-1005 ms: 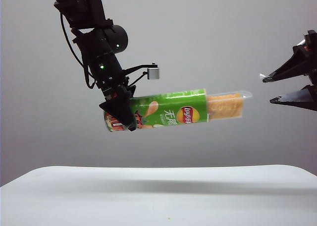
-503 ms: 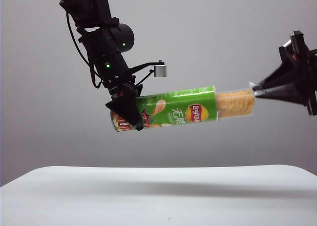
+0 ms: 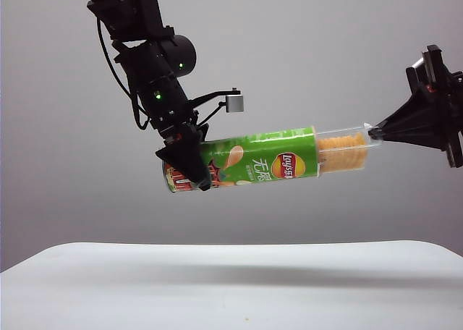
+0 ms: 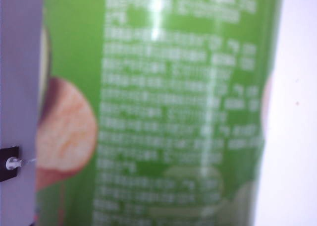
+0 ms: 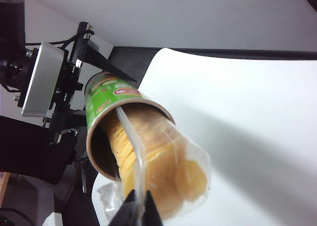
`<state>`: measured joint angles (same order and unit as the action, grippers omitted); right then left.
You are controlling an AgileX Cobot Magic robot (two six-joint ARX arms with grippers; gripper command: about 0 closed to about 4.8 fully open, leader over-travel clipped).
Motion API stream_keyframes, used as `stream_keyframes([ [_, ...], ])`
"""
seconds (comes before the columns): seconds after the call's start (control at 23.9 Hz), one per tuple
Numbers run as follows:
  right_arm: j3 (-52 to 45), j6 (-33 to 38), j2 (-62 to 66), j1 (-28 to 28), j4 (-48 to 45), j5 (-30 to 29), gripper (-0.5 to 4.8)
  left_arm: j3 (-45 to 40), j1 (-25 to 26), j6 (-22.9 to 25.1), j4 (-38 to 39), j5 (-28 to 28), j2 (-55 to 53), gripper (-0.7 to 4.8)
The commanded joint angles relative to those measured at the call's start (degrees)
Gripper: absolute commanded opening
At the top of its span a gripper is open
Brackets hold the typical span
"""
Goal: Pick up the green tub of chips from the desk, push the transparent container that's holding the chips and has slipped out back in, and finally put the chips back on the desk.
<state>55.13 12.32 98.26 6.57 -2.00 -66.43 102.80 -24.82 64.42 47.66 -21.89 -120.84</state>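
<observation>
Tub: the green tub of chips (image 3: 253,162) hangs in the air well above the desk (image 3: 231,286), lying nearly level with the open end tipped up a bit toward the right side of the exterior view. Nothing on it touches the desk.
Left gripper: the left gripper (image 3: 184,163) is clamped around the tub's red pictured end, jaws partway apart with the can between them. In the left wrist view the tub (image 4: 168,107) fills nearly everything, blurry white print on green, so it's right up against the camera.
Tray: the transparent container (image 3: 346,150) sticks out of the tub's open end, pointing at the right arm. From the right wrist view it (image 5: 163,171) comes out of the mouth toward the camera, rounded end first.
Chips: the chips (image 5: 148,161) are stacked inside the clear plastic, pale orange-yellow.
Right gripper: the right gripper (image 3: 375,133) sits right at the tray's outer tip, jaws squeezed together. In its own wrist view the fingertips (image 5: 139,213) are pinched tight on the thin edge of the clear plastic.
Desk: white top, only its far edge and rounded corners show below the tub.
</observation>
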Motion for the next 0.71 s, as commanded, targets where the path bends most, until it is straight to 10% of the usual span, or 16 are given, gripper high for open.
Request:
stream_keyframes([
  [0.04,0.11,-0.09,-0.22,-0.79,-0.98,0.09,-0.03,0.24,-1.05,-0.63,-1.36,-5.49,0.52,3.04],
  [0.71,0.13,0.15,-0.22,-7.41,-2.78,3.54,-0.03,0.24,-6.01,-3.39,-7.98,-8.44,0.52,3.04],
])
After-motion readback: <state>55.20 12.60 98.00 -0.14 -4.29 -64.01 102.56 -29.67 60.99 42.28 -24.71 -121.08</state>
